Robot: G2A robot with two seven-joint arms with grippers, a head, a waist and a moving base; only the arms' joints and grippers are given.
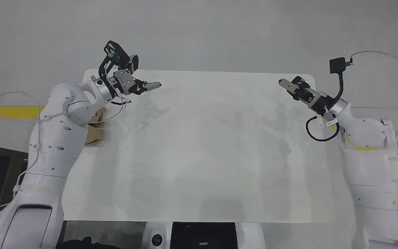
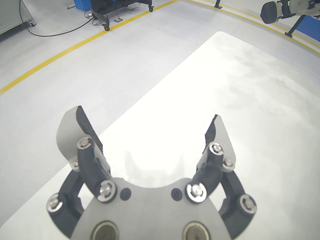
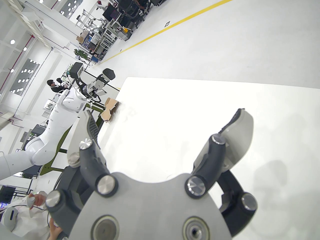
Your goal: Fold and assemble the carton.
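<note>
Left pincer (image 2: 148, 112) open above desk (image 1: 205, 155) far-left corner; right pincer (image 3: 163, 111) open above far-right corner; brown carton (image 1: 96, 127) at left edge.

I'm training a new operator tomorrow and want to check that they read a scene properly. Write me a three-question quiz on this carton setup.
1. True or false: the left gripper is shut on the carton.
2. Where does the brown carton lie? A) in the middle of the table; B) at the table's edge on the robot's left; C) at the table's edge on the robot's right.
3. Fill in: the right gripper has its jaws ____.

Key: 1 false, the left gripper is open and empty; 2 B; 3 open.
</note>
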